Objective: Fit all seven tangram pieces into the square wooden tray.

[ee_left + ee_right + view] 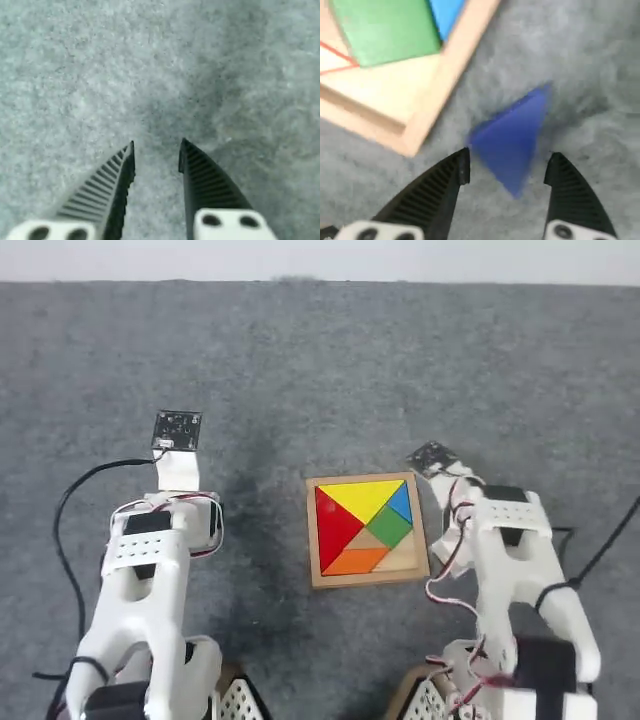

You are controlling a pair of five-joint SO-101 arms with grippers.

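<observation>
Square wooden tray (370, 579) is pictured at the middle of a grey, felt-like worktop (300, 370), flanked by two white arms. At far left, the left arm (150, 570) is held over bare worktop well apart from the tray. In its wrist view the left hand (156, 145) is seen with its ribbed fingers parted narrowly and nothing between them.

Six pieces are seated inside the tray. A red triangle (333, 525) is set along the left wall and a yellow triangle (365, 497) along the far wall. An orange piece (357, 560) is laid along the near wall, and a tan triangle (368, 538) is placed at the centre. A green piece (390, 527) is set to its right, and a small blue triangle (402, 503) is tucked into the far right corner. A pale bare patch (402, 558) is left at the near right corner.

Just right of the tray, the right arm (510, 550) is bent over the worktop. In its wrist view a loose blue triangle (512, 137) is seen lying flat on the worktop just outside the tray's rim. The right hand (510, 155) is spread wide, one finger on either side of that triangle's nearer point, and whether it is touched cannot be told.
</observation>
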